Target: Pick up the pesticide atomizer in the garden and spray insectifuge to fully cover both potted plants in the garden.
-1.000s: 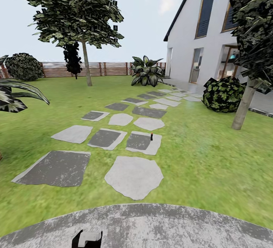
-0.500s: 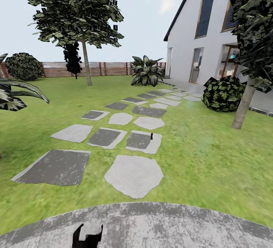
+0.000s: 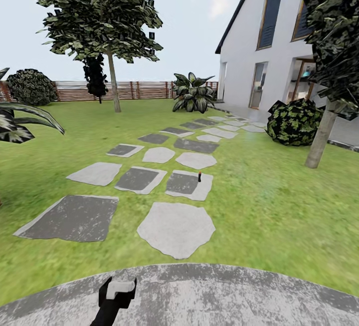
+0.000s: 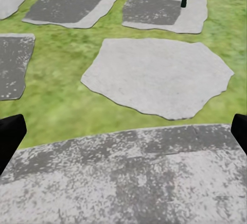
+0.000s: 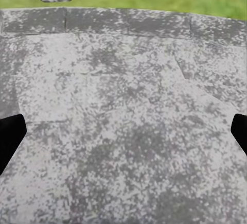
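— While the left gripper (image 4: 123, 131) hangs over the grey paved patio (image 3: 209, 296), how are its fingers (image 4: 10, 134) set?
— Wide apart, nothing between them. Same for the right gripper (image 5: 123, 136) above the paving.
— Where's the pesticide atomizer (image 3: 199, 176)?
— Upright on a two-tone stepping stone (image 3: 189, 186) out on the lawn (image 3: 279, 206), well apart from both grippers.

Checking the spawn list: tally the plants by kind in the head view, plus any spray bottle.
Tall leafy trees with pale trunks: 2
Narrow dark tree: 1
Round dark bushes: 2
Broad-leaved striped plants: 2
Small dark spray bottle with red top: 1
Total: 8
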